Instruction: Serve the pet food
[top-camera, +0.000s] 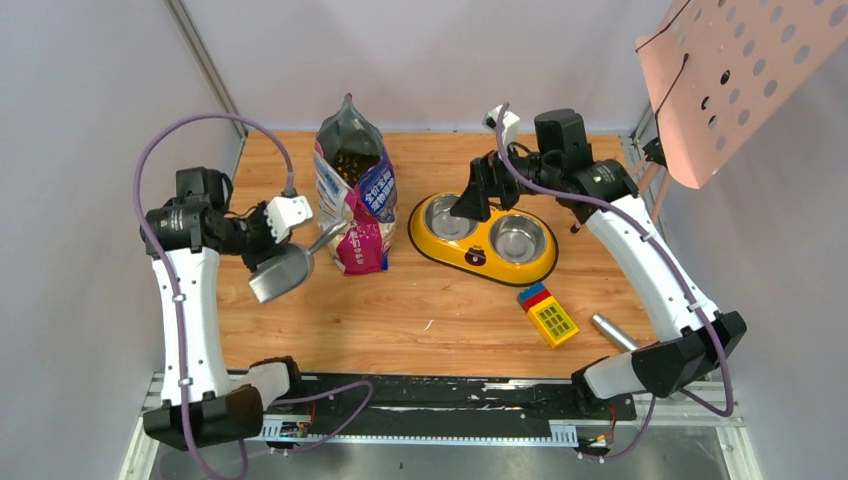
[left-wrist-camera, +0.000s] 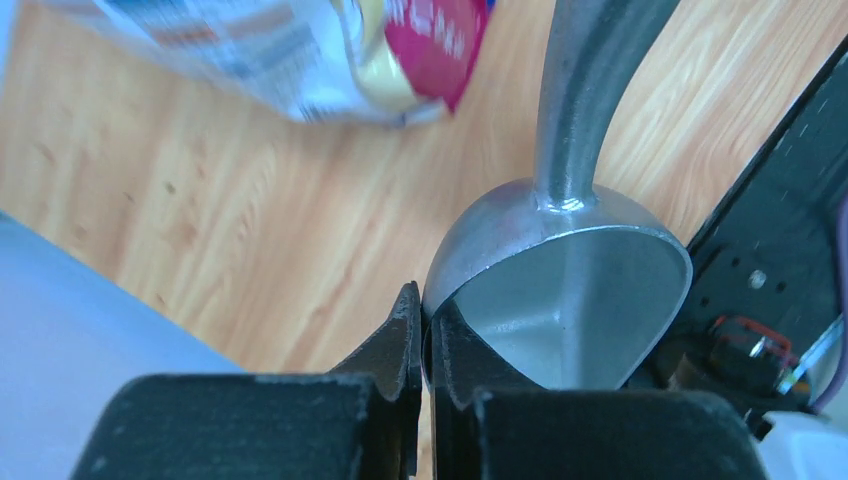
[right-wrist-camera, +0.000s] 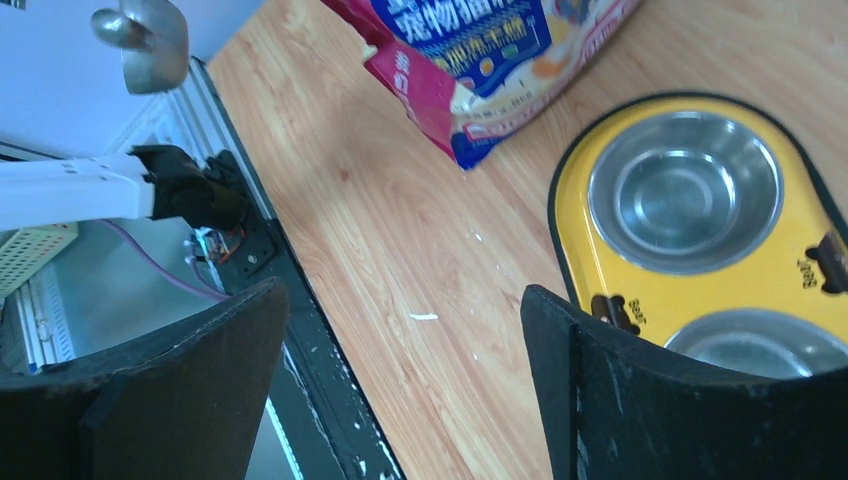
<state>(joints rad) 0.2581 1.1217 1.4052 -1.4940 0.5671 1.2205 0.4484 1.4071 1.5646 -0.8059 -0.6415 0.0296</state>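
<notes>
Left claw (left-wrist-camera: 422, 312) pinches the metal scoop (left-wrist-camera: 560, 290) by its rim near the left edge of the desk (top-camera: 430, 325), and the right claw (right-wrist-camera: 400, 295) hangs open.

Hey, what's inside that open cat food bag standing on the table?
Through the open top of the bag you can see dark brown kibble. How far down it reaches cannot be seen, because the bag's walls cover everything below the opening.
</notes>
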